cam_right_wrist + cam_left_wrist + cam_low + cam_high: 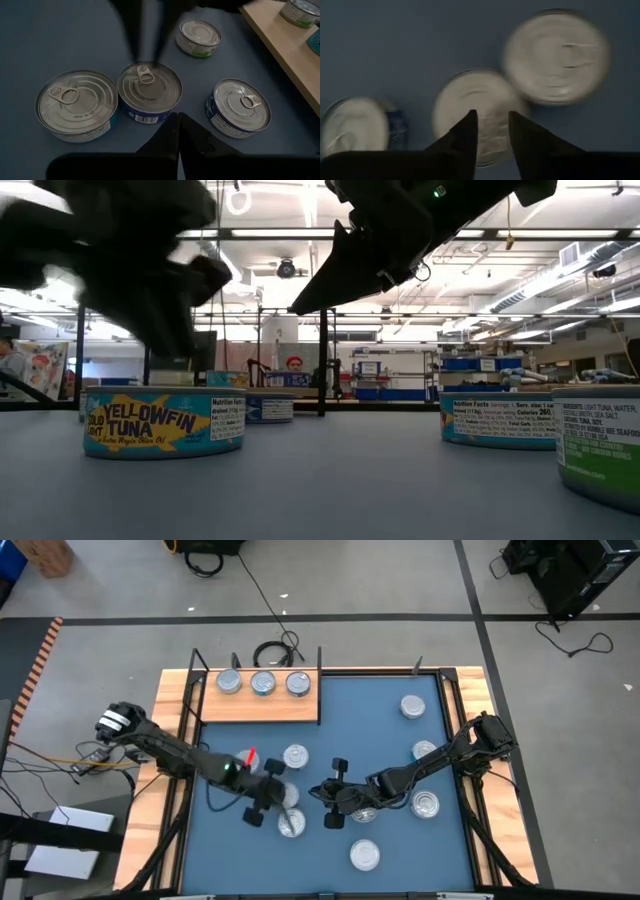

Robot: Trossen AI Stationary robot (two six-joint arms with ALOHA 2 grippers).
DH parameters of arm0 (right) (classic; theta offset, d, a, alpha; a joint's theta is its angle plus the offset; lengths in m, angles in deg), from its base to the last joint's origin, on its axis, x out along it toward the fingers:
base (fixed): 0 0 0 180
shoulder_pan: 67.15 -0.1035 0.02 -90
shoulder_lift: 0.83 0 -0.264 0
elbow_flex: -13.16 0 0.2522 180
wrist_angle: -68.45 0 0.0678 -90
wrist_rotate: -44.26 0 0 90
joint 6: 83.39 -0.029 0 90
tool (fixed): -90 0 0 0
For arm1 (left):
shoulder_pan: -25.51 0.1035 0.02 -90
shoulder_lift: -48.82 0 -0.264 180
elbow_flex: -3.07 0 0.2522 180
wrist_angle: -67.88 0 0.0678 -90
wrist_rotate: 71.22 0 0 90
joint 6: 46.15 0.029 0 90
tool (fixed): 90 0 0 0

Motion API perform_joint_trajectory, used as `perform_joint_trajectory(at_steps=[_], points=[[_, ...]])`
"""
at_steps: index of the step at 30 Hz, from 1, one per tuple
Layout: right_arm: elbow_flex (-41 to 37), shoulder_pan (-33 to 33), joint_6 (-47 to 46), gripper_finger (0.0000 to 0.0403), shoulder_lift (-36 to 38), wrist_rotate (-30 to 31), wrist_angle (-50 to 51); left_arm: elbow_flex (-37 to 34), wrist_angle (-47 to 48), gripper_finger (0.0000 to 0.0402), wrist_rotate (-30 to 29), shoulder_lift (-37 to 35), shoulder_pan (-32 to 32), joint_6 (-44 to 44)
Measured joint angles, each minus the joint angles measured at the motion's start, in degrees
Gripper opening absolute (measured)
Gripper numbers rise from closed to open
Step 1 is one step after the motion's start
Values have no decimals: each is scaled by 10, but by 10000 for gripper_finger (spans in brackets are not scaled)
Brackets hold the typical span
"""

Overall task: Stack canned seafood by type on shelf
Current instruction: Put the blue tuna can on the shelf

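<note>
The shelf (258, 705), a light wooden board with thin black posts, is lying at the far left corner of the blue mat (370, 710). It is carrying three tins (263, 683) in a row along its far edge, each standing apart from its neighbour, none stacked.

The remaining tins are sitting loose on the mat, nearer than the shelf. One tin (296, 756) is resting just off the shelf's near right corner. Past that, two more (290, 824) are lying under the left gripper (268, 802), which is hovering over them with its fingers (465, 137) parted by a narrow gap and nothing between them; in the left wrist view a tin (479, 112) is showing straight below the tips.

The right gripper (333, 802) is hanging over the middle of the mat, nearer than the right end of the shelf, its fingers (170, 135) pressed together and holding nothing. Further tins (427, 804) are scattered right of it, and one (412, 706) is lying level with the shelf near the mat's right edge.

In the low view, a yellowfin tuna tin (163, 422) is standing upright.
</note>
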Motion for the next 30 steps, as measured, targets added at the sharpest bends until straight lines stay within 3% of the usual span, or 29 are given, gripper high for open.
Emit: perform_joint_trajectory(at_steps=[6,13,20,28,30], points=[[0,0,0,15,0,0,1,-8,1,154,-71,0,-73,5],[0,0,0,16,0,0,-1,-8,3,150,-108,35,-89,16],[0,0,0,15,0,0,-2,-7,-5,111,-144,88,-89,27],[0,0,4,16,0,0,-2,-7,-13,14,-150,93,-90,27],[0,0,6,20,0,0,-2,-6,-13,8,-147,90,-88,25]])
